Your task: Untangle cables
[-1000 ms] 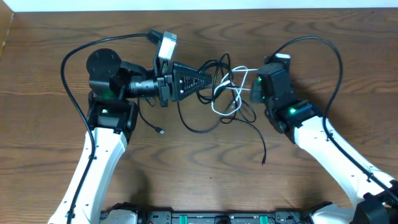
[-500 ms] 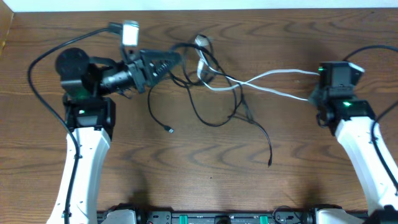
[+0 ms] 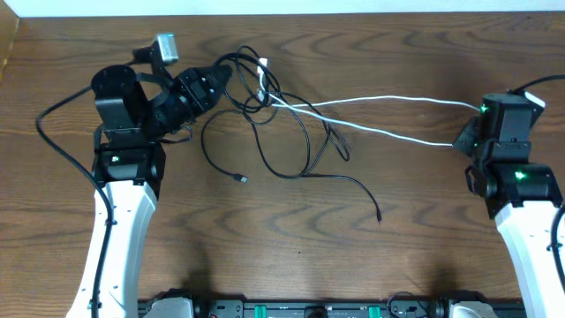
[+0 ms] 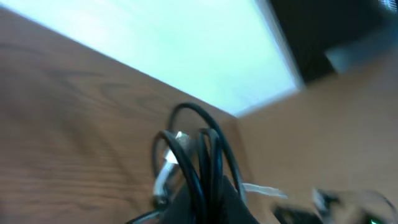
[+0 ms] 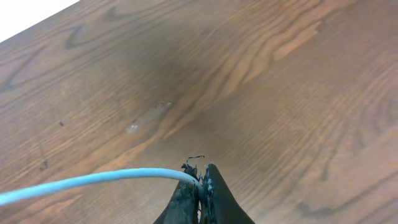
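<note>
A brown wood-grain table (image 3: pixel 291 252) fills the overhead view, with a bright white strip beyond its far edge. Two robot arms reach in from the near side.

The left claw (image 3: pixel 228 74) is clenched on the black cables (image 4: pixel 211 152). They arch up in loops just past its tips in the blurred wrist view. A small white plug (image 3: pixel 263 65) sits just beside those tips. From the left claw the black cables spill toward the right claw and back toward the robot in loose, crossing loops on the wood. One small plug end (image 3: pixel 238 179) lies nearer the robot than the left claw. Another loose end (image 3: pixel 378 217) lies nearer still, between the two claws.

The right claw (image 5: pixel 200 190) is well apart from the left one, pinched shut on the white cable (image 5: pixel 93 179). The cable leaves its tips and runs in two long, fairly straight strands across to the tangle at the left claw.

Past the table's edge, the left wrist view shows only a pale glowing area and a dark shape, too blurred to identify.
</note>
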{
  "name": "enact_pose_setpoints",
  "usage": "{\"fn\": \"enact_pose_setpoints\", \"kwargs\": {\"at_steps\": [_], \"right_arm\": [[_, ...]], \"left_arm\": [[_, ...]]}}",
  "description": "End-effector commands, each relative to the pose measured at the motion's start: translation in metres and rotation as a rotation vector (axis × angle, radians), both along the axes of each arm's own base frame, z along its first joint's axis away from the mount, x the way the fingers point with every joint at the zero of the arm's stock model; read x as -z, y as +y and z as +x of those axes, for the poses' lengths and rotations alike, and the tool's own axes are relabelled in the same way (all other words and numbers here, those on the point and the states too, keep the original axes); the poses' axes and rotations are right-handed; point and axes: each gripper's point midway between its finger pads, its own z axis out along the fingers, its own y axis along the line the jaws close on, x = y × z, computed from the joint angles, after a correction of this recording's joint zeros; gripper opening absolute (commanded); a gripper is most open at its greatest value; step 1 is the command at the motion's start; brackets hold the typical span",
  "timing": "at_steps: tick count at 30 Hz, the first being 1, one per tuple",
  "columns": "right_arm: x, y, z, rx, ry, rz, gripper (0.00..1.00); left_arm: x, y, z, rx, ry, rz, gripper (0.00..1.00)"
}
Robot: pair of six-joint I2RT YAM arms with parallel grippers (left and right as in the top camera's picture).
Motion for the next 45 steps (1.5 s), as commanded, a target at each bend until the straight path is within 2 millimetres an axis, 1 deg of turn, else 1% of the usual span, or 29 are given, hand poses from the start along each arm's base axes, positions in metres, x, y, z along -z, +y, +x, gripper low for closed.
{"fn": "enact_pose_setpoints", "kwargs": {"at_steps": [1,2,3,4,6,7,9,10,11,12,13,14,16,17,19,22,25,26,29,31,33,34,35,37,39,41,43,45], "right_arm": [[-0.014,-0.012,-0.013,0.03,-0.019,-0.023,0.01],[-0.015,-0.008,-0.014,0.007,-0.021,-0.006,0.01],[-0.016,0.003,-0.014,-0.054,-0.026,0.03,0.01],[-0.018,0.014,-0.013,-0.113,-0.034,0.061,0.01],[-0.023,0.043,-0.012,-0.283,-0.055,0.132,0.01],[-0.028,0.063,-0.012,-0.402,-0.07,0.168,0.01],[-0.042,0.106,-0.02,-0.686,-0.116,0.222,0.01],[-0.05,0.122,-0.026,-0.801,-0.143,0.237,0.01],[-0.056,0.133,-0.031,-0.882,-0.166,0.242,0.01],[-0.061,0.136,-0.035,-0.911,-0.185,0.232,0.01],[-0.063,0.132,-0.035,-0.894,-0.191,0.213,0.01],[-0.065,0.125,-0.035,-0.856,-0.193,0.181,0.01],[-0.07,0.103,-0.033,-0.725,-0.204,0.118,0.01],[-0.076,0.089,-0.033,-0.641,-0.224,0.086,0.01],[-0.087,0.077,-0.032,-0.581,-0.261,0.033,0.01],[-0.111,0.065,-0.027,-0.528,-0.35,-0.037,0.01],[-0.139,0.054,-0.018,-0.475,-0.456,-0.102,0.01],[-0.15,0.055,-0.016,-0.475,-0.498,-0.112,0.01],[-0.182,0.054,-0.012,-0.472,-0.616,-0.147,0.01],[-0.206,0.042,-0.011,-0.404,-0.695,-0.2,0.01],[-0.224,0.027,-0.013,-0.327,-0.746,-0.263,0.01],[-0.231,0.021,-0.014,-0.297,-0.761,-0.297,0.01],[-0.238,0.013,-0.016,-0.262,-0.772,-0.329,0.01],[-0.246,-0.001,-0.019,-0.203,-0.771,-0.384,0.01],[-0.25,-0.012,-0.022,-0.163,-0.762,-0.415,0.01],[-0.252,-0.017,-0.022,-0.15,-0.755,-0.426,0.01],[-0.251,-0.017,-0.021,-0.15,-0.751,-0.425,0.01],[-0.248,-0.018,-0.019,-0.153,-0.738,-0.422,0.01]], "left_arm": [[0.013,0.061,0.021,-0.404,0.105,0.036,0.08],[0.027,0.076,0.02,-0.524,0.204,-0.025,0.08],[0.038,0.085,0.016,-0.62,0.289,-0.094,0.08],[0.044,0.089,0.014,-0.669,0.344,-0.152,0.08],[0.046,0.088,0.013,-0.693,0.38,-0.211,0.08],[0.046,0.087,0.013,-0.695,0.385,-0.226,0.08],[0.046,0.087,0.013,-0.713,0.396,-0.253,0.07],[0.047,0.09,0.013,-0.729,0.395,-0.252,0.08],[0.047,0.092,0.013,-0.743,0.391,-0.247,0.08],[0.047,0.095,0.013,-0.758,0.386,-0.238,0.08],[0.048,0.097,0.013,-0.767,0.381,-0.221,0.08],[0.049,0.1,0.013,-0.777,0.374,-0.198,0.08],[0.05,0.102,0.012,-0.756,0.344,-0.107,0.08],[0.05,0.099,0.012,-0.7,0.31,-0.015,0.08],[0.051,0.088,0.01,-0.58,0.268,0.108,0.08],[0.054,0.058,0.002,-0.338,0.212,0.22,0.08],[0.052,0.023,-0.012,-0.067,0.103,0.303,0.08],[0.05,0.008,-0.02,0.042,0.049,0.327,0.08],[0.048,-0.025,-0.045,0.305,-0.101,0.389,0.08],[0.054,-0.033,-0.056,0.395,-0.149,0.442,0.08],[0.062,-0.036,-0.064,0.453,-0.183,0.508,0.08],[0.066,-0.034,-0.065,0.458,-0.182,0.542,0.08],[0.072,-0.027,-0.062,0.429,-0.156,0.582,0.08],[0.088,-0.004,-0.052,0.314,-0.05,0.676,0.08],[0.102,0.031,-0.041,0.109,0.099,0.756,0.08],[0.108,0.076,-0.034,-0.184,0.262,0.79,0.08],[0.109,0.094,-0.034,-0.328,0.325,0.772,0.08],[0.109,0.104,-0.034,-0.45,0.38,0.705,0.08]]}}
